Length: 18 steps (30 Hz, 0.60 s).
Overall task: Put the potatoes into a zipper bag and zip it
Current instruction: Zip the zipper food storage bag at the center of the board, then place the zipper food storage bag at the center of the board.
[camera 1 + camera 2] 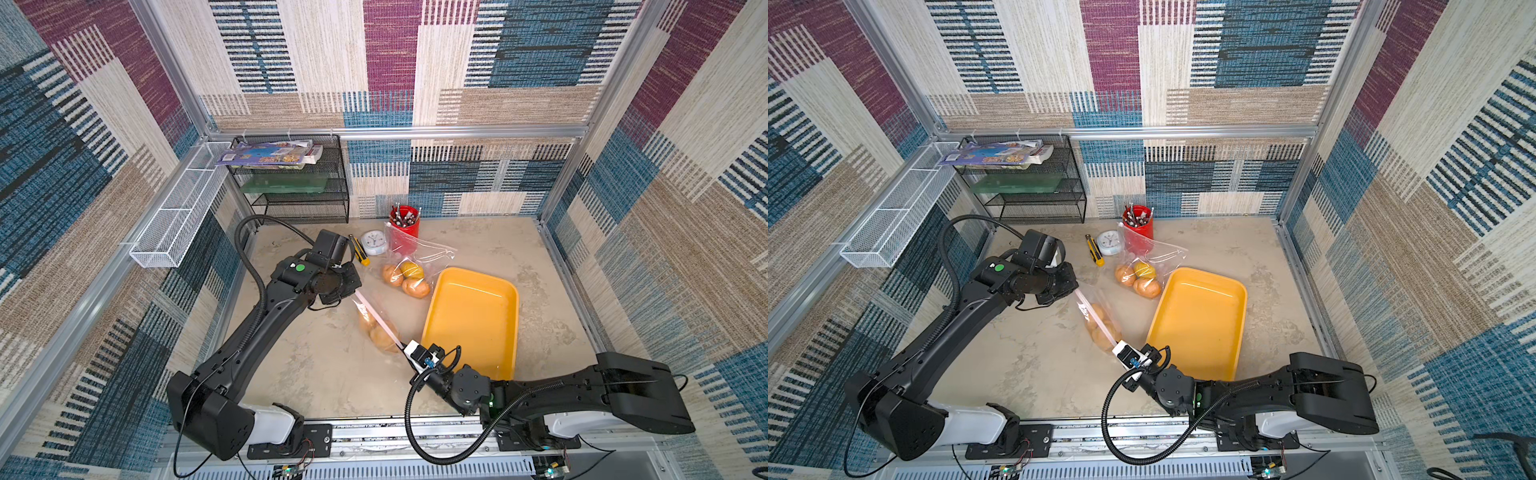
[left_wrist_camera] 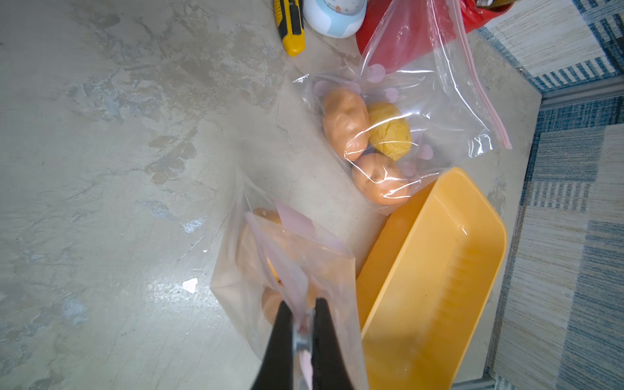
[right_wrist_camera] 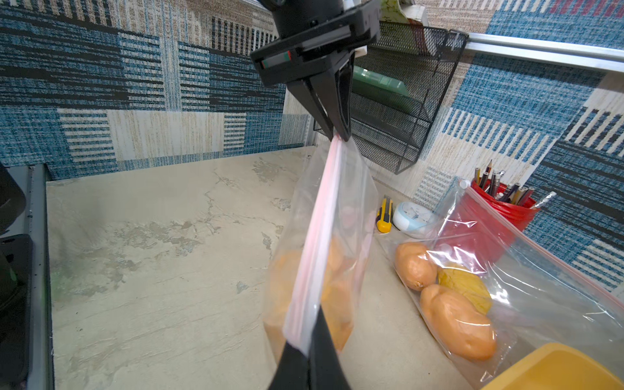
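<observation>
Now left fingers (image 2: 278,341) and right fingers (image 3: 326,358) clamp 1 potato bag (image 3: 353,202); second bag (image 3: 547,287) holds 3 potatoes (image 3: 456,320).

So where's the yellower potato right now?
In both top views the yellower potato sits in the clear zipper bag lying at back centre, beside two tan potatoes, between the red pencil cup and the yellow tray.

Both top views are looking down over my whole tabletop (image 1: 324,374); wrist cameras are peering close along my jaws.
</observation>
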Tool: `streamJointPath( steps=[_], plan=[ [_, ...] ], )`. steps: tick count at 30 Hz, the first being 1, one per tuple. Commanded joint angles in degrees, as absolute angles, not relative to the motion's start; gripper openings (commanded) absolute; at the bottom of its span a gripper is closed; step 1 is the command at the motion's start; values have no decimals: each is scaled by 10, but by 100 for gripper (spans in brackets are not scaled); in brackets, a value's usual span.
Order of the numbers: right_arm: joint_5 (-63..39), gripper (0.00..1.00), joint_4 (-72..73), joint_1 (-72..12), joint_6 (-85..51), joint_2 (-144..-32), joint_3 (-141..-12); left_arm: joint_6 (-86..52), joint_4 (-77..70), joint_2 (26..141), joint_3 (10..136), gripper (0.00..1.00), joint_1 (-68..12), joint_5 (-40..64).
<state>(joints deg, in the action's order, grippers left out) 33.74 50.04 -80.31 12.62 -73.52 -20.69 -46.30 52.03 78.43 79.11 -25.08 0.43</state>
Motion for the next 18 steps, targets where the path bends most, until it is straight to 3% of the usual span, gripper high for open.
streamJointPath(
  steps=[1,18],
  plan=[
    [319,0,516,-806,116,-730,-205,-447,489,776,788,0,-242,-72],
    [304,0,519,-806,113,-723,-199,-452,479,767,763,0,-196,-67]
  ],
)
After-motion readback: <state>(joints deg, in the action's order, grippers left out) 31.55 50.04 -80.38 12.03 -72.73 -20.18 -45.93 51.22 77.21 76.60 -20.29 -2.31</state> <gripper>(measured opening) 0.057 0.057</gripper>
